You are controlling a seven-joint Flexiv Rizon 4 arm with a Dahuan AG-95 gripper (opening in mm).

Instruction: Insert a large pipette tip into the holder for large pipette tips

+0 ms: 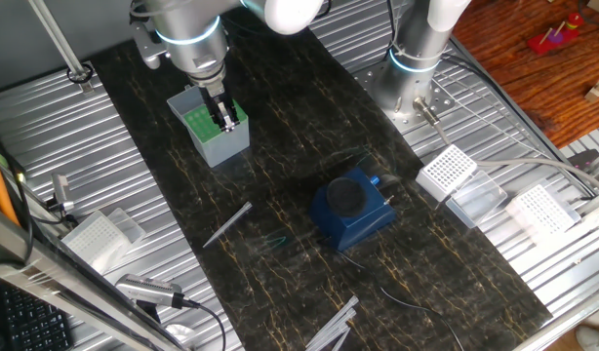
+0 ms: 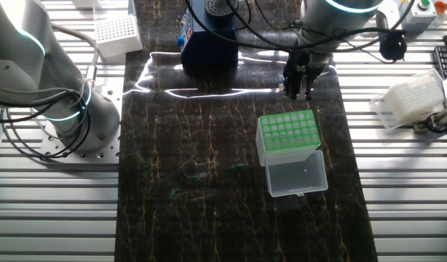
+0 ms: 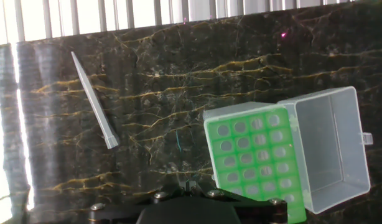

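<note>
Green squares cover the top of the holder for large pipette tips (image 1: 210, 124) in one fixed view. It sits on the dark marbled mat (image 1: 280, 195) at about 11 o'clock. The gripper (image 1: 224, 119) hangs right over it, and its black fingers look close together, but I cannot tell if they hold anything. The large pipette tip (image 1: 227, 224) lies flat on the mat, well apart from the box, toward 6 o'clock from it. A dark blue block (image 1: 352, 209) with a round black top stands near the middle.

From the other fixed view, the gripper (image 2: 298, 91) is just past the far edge of the holder (image 2: 287, 134), at 12 o'clock from it. The clear lid (image 2: 297, 174) lies open at 6 o'clock from the green grid. I cannot find the tip here.

Looking along the hand, the tip (image 3: 94, 100) lies tilted at 10 o'clock, its thin point up. The holder (image 3: 256, 155) is at 4 o'clock, with empty holes. The fingers are seen here at the bottom edge.
</note>
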